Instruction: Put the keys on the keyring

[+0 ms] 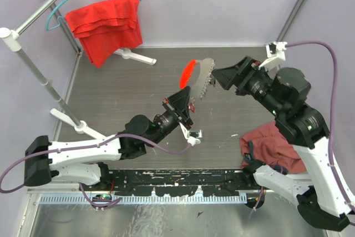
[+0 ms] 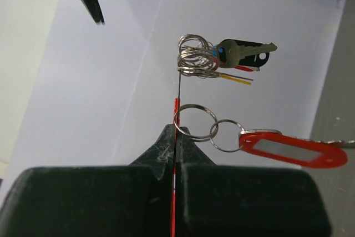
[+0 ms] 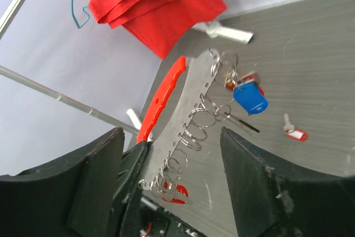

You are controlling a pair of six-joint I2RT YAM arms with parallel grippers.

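Nearest the lens, my left pincer [image 2: 174,148] is clamped shut on a thin silver plate [image 3: 188,101] with a red edge [image 3: 163,95]. From my left wrist the plate is edge-on, barely a line, and my own fingers hide its lower end. My right pincer [image 3: 172,134] stands wide open, gripping nothing, and the plate shows beyond its gap.

The keys [image 2: 244,55] hang off the plate at 1 o'clock from my left fingers. One key reads clearly. The red and yellow slivers behind it I cannot make out.

Two linked rings [image 2: 211,126] carry one red tag [image 2: 294,151] at 3 o'clock. The ring stack [image 2: 195,56] overlaps too much to count.

One small key [image 3: 294,131] lies on the table [image 3: 310,43], at 3 o'clock in the right wrist view.
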